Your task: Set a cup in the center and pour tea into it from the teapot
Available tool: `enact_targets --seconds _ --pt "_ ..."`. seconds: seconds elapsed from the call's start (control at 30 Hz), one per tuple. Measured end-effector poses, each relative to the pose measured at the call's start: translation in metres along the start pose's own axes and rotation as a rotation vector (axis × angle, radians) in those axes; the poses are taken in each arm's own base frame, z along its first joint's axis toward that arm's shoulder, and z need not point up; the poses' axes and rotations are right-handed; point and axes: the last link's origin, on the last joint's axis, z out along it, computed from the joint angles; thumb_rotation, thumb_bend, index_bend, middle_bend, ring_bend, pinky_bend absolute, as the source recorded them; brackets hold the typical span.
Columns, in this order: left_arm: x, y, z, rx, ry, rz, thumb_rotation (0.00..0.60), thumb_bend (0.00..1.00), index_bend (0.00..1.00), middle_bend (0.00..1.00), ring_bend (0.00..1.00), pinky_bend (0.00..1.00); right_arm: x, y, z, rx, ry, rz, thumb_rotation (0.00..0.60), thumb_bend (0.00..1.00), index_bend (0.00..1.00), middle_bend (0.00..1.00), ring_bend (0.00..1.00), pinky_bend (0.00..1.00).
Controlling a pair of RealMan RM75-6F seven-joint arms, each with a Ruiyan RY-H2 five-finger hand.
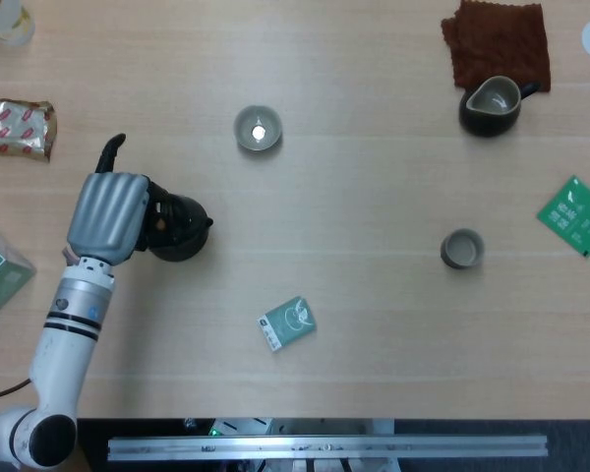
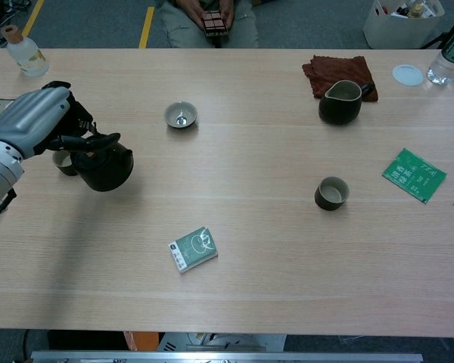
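My left hand (image 1: 108,214) (image 2: 34,121) grips the handle of a dark round teapot (image 1: 177,228) (image 2: 104,168) and holds it above the table at the left. A small grey cup (image 2: 60,160) peeks out just behind the teapot in the chest view; in the head view my hand hides it. Another grey cup (image 1: 259,129) (image 2: 181,115) with a shiny spot inside stands at the far middle. A third cup (image 1: 462,248) (image 2: 331,193) stands to the right. My right hand shows in neither view.
A dark pitcher (image 1: 492,105) (image 2: 340,103) stands by a brown cloth (image 1: 499,39) at the far right. A small green packet (image 1: 286,324) lies near the front, a larger one (image 1: 575,216) at the right edge. A snack bag (image 1: 15,129) and a bottle (image 2: 23,51) are far left.
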Motion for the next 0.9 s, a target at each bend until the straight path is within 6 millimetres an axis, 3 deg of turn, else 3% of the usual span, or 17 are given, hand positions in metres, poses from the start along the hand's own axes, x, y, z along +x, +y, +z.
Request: enact_targets --seconds 0.13,0.57,0.73,0.83,0.9 --pt "0.0007 -0.0017 0.0015 0.014 0.014 0.005 0.352 0.21 0.95 1.00 0.89 0.09 -0.0003 0.0008 -0.0002 -0.003 -0.002 0.000 0.600 0.22 0.31 0.31 0.17 0.30" --pt "0.0039 -0.0051 0.0060 0.045 0.047 -0.013 0.305 0.37 0.93 1.00 0.88 0.10 -0.0008 0.0011 0.0001 -0.006 -0.004 -0.001 0.600 0.22 0.31 0.31 0.17 0.30" --pt "0.0049 -0.0064 0.0063 0.052 0.057 -0.018 0.375 0.43 0.92 1.00 0.88 0.11 -0.0004 0.0006 -0.0001 -0.004 -0.003 -0.001 0.600 0.22 0.31 0.31 0.17 0.30" --pt "0.0061 -0.0069 0.0056 0.052 0.065 -0.016 0.485 0.45 0.91 1.00 0.88 0.11 -0.0006 0.0000 -0.0002 -0.002 -0.004 -0.001 0.600 0.22 0.31 0.31 0.17 0.30" --pt "0.0068 -0.0073 0.0049 0.051 0.068 -0.019 0.504 0.45 0.90 1.00 0.88 0.11 -0.0007 -0.0004 0.0000 0.000 -0.004 -0.001 0.600 0.22 0.31 0.31 0.17 0.30"
